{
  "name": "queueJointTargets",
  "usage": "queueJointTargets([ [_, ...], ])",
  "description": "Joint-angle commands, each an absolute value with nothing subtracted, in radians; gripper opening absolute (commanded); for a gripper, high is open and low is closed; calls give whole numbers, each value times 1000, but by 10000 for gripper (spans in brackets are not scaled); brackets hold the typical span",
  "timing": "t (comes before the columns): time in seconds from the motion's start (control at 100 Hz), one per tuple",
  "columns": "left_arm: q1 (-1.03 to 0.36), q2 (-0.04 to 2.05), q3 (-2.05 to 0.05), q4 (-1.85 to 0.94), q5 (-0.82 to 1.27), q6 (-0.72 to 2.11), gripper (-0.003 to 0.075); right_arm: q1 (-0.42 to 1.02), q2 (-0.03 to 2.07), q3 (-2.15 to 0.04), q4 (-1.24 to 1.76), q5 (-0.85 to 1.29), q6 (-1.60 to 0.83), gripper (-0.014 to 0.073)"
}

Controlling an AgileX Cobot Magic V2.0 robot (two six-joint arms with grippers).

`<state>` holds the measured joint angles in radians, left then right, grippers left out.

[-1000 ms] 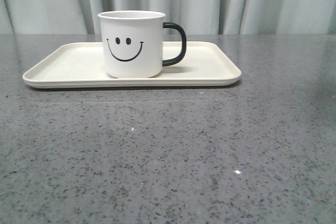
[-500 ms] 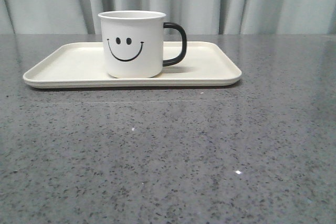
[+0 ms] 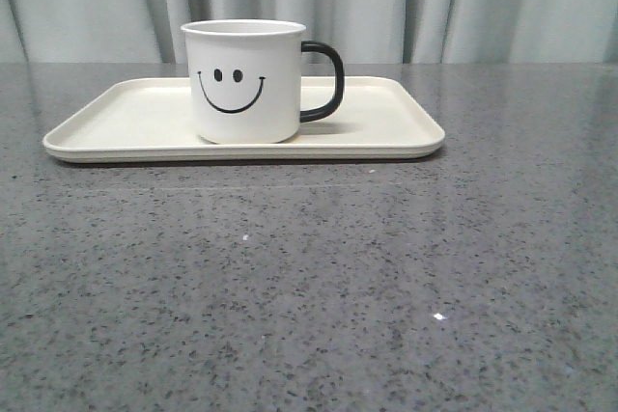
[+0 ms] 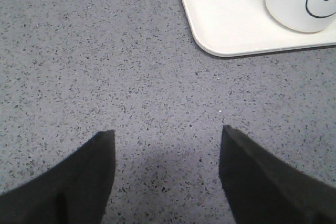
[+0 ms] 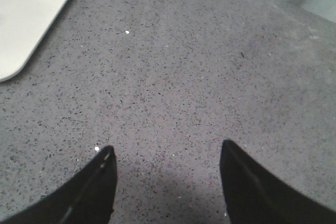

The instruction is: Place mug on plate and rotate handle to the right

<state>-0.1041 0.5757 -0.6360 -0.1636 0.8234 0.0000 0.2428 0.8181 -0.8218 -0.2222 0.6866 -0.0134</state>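
The white mug (image 3: 245, 82) with a black smiley face stands upright on the cream plate (image 3: 386, 123). Its black handle (image 3: 324, 81) points right in the front view. Neither gripper shows in the front view. In the left wrist view my left gripper (image 4: 168, 132) is open and empty over bare table, with the plate's corner (image 4: 220, 19) and the mug (image 4: 302, 1) ahead of it. In the right wrist view my right gripper (image 5: 167, 148) is open and empty over bare table, with a corner of the plate (image 5: 26, 9) at the edge.
The grey speckled table (image 3: 309, 277) stretches in front of the plate. Pale curtains (image 3: 435, 2) hang behind the table's far edge.
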Motion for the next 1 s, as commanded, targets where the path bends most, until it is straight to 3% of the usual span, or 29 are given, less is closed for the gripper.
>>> queueJointTargets([
  [0.0, -103, 579, -663, -181, 765, -7, 428, 227, 811, -841, -205, 610, -12, 419],
  [0.29, -103, 579, -663, -181, 758, -7, 428, 226, 811, -838, -205, 619, -12, 381],
  [0.5, -103, 579, -663, -181, 747, -7, 410, 226, 811, -838, -209, 619, -12, 178],
  [0.62, -103, 579, -663, -181, 731, -7, 318, 226, 811, -838, -209, 626, -12, 38],
  [0.74, -103, 579, -663, -181, 727, -7, 167, 226, 811, -838, -209, 657, -12, -74],
  [0.9, -103, 579, -663, -181, 727, -7, -22, 226, 811, -838, -209, 718, -12, -66],
  [0.99, -103, 579, -663, -181, 721, -7, -20, 226, 812, -838, -209, 735, -12, -66],
])
